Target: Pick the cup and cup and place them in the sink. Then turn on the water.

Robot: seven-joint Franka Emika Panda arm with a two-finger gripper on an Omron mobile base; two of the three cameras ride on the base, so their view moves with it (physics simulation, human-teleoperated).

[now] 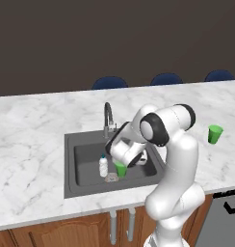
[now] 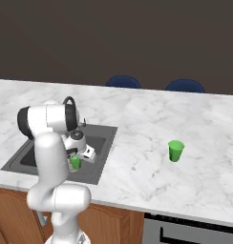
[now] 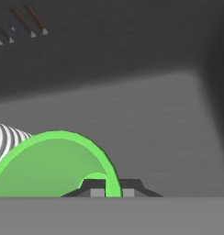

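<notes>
One bright green cup (image 1: 120,169) hangs low inside the dark grey sink (image 1: 71,164), and my gripper (image 1: 123,164) is shut on its rim. In the hand view the cup's rim (image 3: 54,160) fills the lower left, pinched between the two fingertips (image 3: 98,189). From the right side, the held cup (image 2: 76,163) shows just under the hand (image 2: 79,151), inside the sink (image 2: 101,157). The other green cup (image 1: 215,133) stands upright on the marble counter to the right of the sink, also seen at the cup (image 2: 175,150). The curved tap (image 1: 108,116) rises behind the basin.
A small white bottle with a blue cap (image 1: 103,165) stands in the sink beside the held cup, near the drain (image 1: 111,178). Dark blue chair backs (image 1: 110,83) line the counter's far edge. A dark appliance front (image 1: 230,212) sits below the counter at right.
</notes>
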